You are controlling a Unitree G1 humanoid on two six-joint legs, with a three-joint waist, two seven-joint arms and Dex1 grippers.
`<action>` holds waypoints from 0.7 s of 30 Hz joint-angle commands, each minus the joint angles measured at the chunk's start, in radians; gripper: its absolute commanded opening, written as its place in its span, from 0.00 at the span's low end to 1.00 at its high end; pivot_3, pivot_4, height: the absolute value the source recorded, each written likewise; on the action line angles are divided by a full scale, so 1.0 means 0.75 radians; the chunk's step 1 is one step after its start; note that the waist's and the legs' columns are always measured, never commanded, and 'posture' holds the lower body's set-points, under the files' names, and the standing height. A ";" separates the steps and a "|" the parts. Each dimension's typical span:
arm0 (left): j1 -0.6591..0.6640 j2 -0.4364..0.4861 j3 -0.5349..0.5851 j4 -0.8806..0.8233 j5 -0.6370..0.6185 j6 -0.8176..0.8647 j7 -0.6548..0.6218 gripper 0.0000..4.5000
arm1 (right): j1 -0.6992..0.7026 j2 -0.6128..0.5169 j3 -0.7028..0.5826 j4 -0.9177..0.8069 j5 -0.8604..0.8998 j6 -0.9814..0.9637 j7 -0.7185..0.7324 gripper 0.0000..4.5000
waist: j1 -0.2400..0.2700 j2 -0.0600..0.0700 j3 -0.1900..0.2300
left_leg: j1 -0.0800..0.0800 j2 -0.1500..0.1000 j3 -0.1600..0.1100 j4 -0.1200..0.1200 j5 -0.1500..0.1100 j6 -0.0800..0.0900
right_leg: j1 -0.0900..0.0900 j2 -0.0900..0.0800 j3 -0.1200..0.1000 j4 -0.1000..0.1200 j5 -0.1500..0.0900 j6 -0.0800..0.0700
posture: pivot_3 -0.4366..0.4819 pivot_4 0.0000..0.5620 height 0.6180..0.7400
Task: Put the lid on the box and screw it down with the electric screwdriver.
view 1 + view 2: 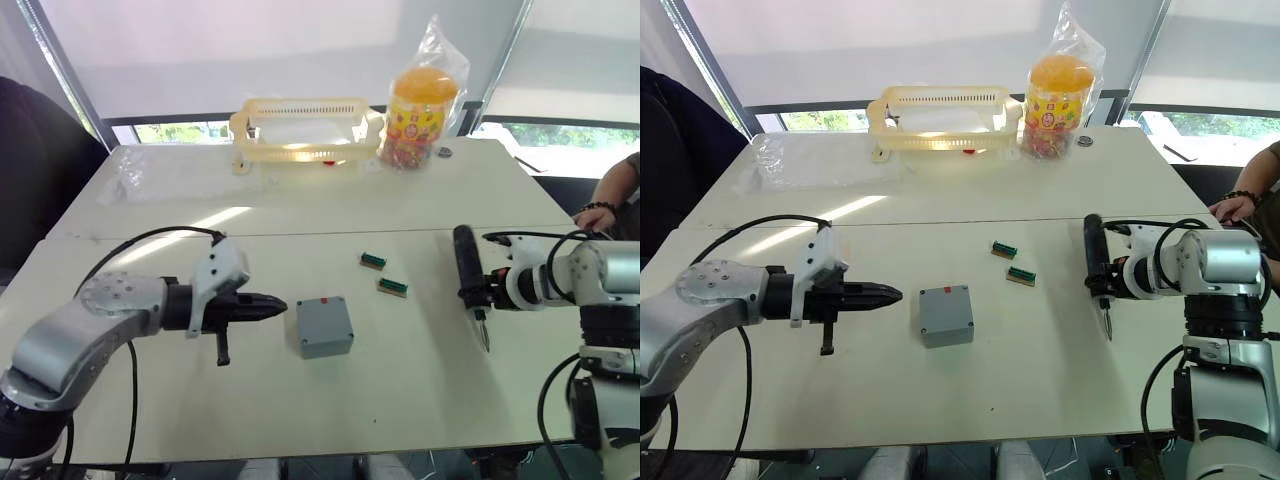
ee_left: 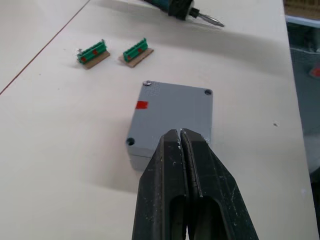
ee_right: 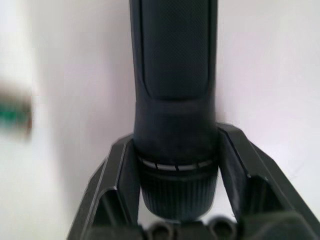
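eye views: grey box (image 1: 324, 326) near table (image 1: 420, 400) centre, lid (image 2: 172, 112) already on top, red mark on lid. left gripper (image 1: 277, 304) just beside box on its left, apart from it, tips pressed together, empty. right gripper (image 1: 1102, 281) well to the right, clamped round black screwdriver (image 1: 468, 279), bit angled down toward table. two small green blocks (image 1: 384, 274) between box and screwdriver. yellow rack (image 1: 300, 128) and snack bag (image 1: 420, 112) at far edge. person's hand (image 1: 597, 214) at right edge.

left wrist: fingers (image 2: 200, 175) closed tight (no gap), lid ahead with screw holes at corners, screwdriver tip beyond.

right wrist: fingers (image 3: 118, 172) pinching screwdriver barrel on both sides.
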 commanded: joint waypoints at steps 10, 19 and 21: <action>-0.174 -0.149 -0.170 0.182 0.132 -0.109 -0.039 0.00 | 0.141 0.492 -0.172 -0.796 -0.027 -0.815 -0.077 0.39 | -0.003 0.008 0.002 | 0.001 0.000 0.001 -0.010 0.001 -0.001 | -0.006 0.000 0.001 0.004 -0.001 -0.001 | 0.48 0.27 1.00; -0.083 -0.233 -0.244 0.148 0.236 -0.163 0.015 0.00 | 0.387 0.638 0.197 -0.710 0.131 -1.374 0.402 0.39 | -0.050 0.009 0.001 | 0.002 0.004 0.000 -0.013 0.001 -0.001 | -0.007 0.004 0.001 0.005 -0.002 -0.003 | 0.48 0.27 1.00; -0.050 -0.231 -0.246 0.120 0.242 -0.164 0.024 0.00 | 0.420 0.622 0.260 -0.695 0.123 -1.435 0.430 0.39 | -0.041 0.008 0.001 | 0.002 0.003 0.000 -0.012 0.001 -0.001 | -0.007 0.002 0.001 0.005 -0.002 -0.003 | 0.48 0.27 1.00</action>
